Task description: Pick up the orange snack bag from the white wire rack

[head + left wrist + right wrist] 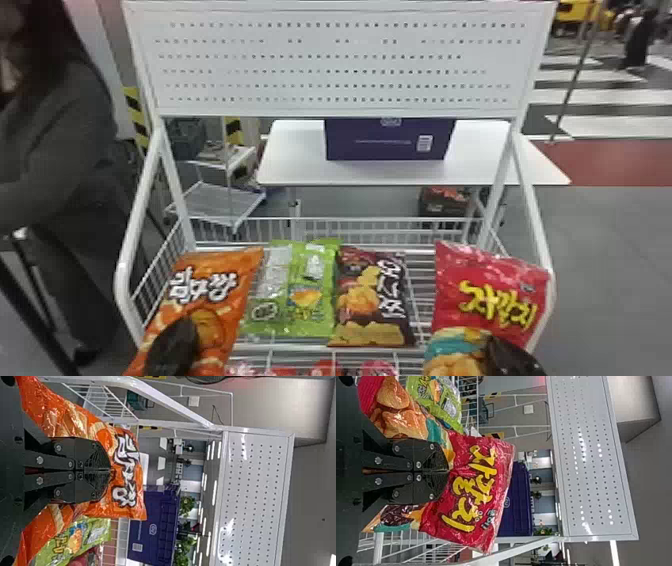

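Shiny plastic bags: four; orange bag (212,265), green bag (305,300), dark brown bag (367,295), red bag (487,290)
Black flat-fingered grippers: two; left gripper (172,347), right gripper (512,357)
White wire rack (380,219): one
White perforated panel (320,65): one
Dark purple box (385,140): one
White tabletop (300,160): one
Small red packs (327,369): partly hidden, uncountable

White wire rack (390,219), perforated panel (340,65) up top. On its wire shelf: green snack packaging (312,285), brown snack bag (372,300) right beside it. Red packs (377,369) in front, past the crossbar (300,347), cut off by the view's edge.
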